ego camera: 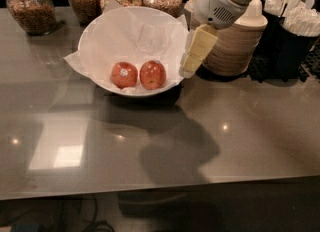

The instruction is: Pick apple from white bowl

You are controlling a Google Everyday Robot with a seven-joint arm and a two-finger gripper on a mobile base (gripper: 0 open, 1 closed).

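Apple point(153, 74), red-orange with tiny sticker, sits in white bowl point(102, 38); gripper point(187, 69) hovers beside rim, grip unclear.

Grey countertop point(240, 141) bearing white bowl point(115, 31), glass jars point(32, 8), stacked beige bowls point(235, 46) (end effector point(187, 71) at bowl's rim)

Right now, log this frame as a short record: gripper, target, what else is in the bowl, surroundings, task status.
gripper: gripper at the right rim of the white bowl, pointing down, touching neither fruit
target: apple, the right one of two in the bowl
other fruit: smaller apple, beside it on the left
liner: crinkled paper liner under both
behind: glass jars; stacked beige bowls at right
surface: grey table
task status: apple not yet picked
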